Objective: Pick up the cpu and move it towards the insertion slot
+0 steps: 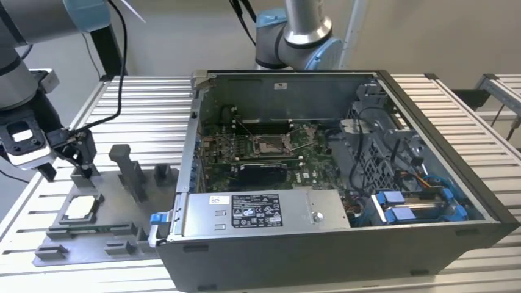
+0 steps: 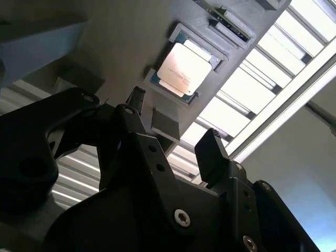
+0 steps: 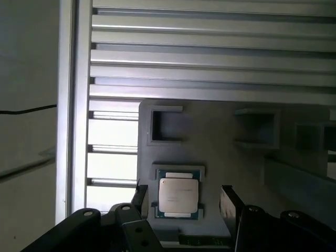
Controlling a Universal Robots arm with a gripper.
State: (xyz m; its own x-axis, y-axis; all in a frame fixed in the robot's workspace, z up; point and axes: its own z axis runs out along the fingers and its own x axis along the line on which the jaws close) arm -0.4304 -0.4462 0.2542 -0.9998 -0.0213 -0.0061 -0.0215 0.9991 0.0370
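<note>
1. The claw is spread apart with nothing in it. It hangs over the grey tray on the slatted table.
2. The cpu lies flat in its recess in the tray, right below the gap between the two fingers. As far as I can tell they aren't touching it.
3. The insertion slot is well away from the claw, down inside the open pc case. So the pick-up isn't done yet.
4. What I'd worry about:
   - The recess has a raised lip hugging the chip. If the fingers come down a bit off, they could land on that lip or the chip's corner rather than its edges.
   - The chip is thin, so there isn't much to grab. A lopsided pinch could tip it or let it slide out.
   - The tray's upright posts stand near the claw, and a sideways move that's too low could clip one.
   - The case wall sits between the claw and the slot, so a low carry could knock into it.
</note>
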